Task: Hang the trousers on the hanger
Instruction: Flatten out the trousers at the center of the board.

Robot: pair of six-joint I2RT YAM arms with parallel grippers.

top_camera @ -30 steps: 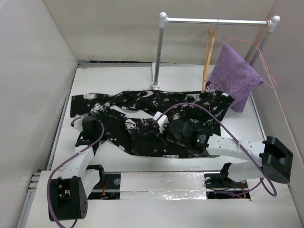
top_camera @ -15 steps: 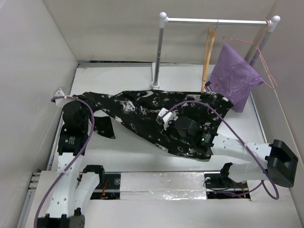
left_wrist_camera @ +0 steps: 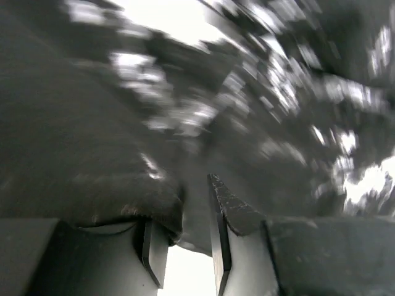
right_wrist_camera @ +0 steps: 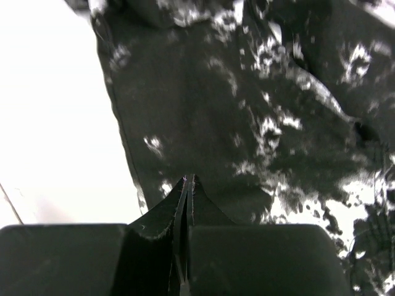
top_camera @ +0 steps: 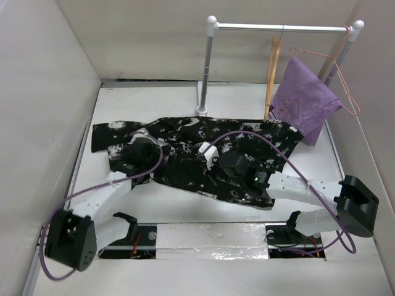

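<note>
From up top I see the trousers (top_camera: pixel 185 139) lying flat on the white table (top_camera: pixel 154 102). They stretch from the left side almost to the right side, all black with white spots. Both of my arms reach out over them. My left gripper (left_wrist_camera: pixel 187 200) is over the left part of the trousers. In its own camera the picture is blurry, but I can see its two fingers (left_wrist_camera: pixel 219 246) stand a little apart, with bright white showing low down between them. A lump of the spotty cloth lies over the tip of one finger. My right gripper (right_wrist_camera: pixel 187 182) is above the middle part of the trousers, near the front edge of the cloth. Its two fingers are pressed tight together, with only a thin line between them. The tips are in the air above the cloth, but I cannot tell if a bit of cloth is caught in there. The hanger (top_camera: pixel 270 74) is not on the table. It hangs on the metal rail (top_camera: pixel 281 27) at the back, and its low end comes down close to the right end of the trousers. A purple cloth (top_camera: pixel 305 98) hangs just beside it, nearer the right end of the rail.
</note>
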